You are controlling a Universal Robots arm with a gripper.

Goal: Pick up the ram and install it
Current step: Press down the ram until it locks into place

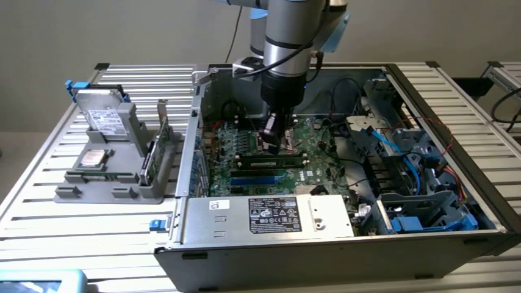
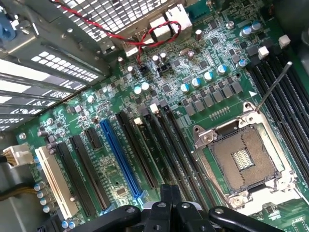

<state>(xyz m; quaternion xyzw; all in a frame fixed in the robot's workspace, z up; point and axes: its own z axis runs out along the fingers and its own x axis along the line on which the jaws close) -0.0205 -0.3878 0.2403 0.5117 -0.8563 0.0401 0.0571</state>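
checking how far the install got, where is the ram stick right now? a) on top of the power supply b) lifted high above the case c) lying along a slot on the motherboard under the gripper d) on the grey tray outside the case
c: in the exterior view the ram lies along a slot on the motherboard, inside the case, with the gripper right above it.

No wording can be made out anywhere. The power supply [image 1: 269, 215] at the lower centre of the exterior view carries a black label [image 1: 275, 215] with rows of pale marks and a small white sticker [image 1: 218, 205], both too fine to read. The hard drive [image 1: 104, 116] at the upper left bears a pale label, equally illegible.
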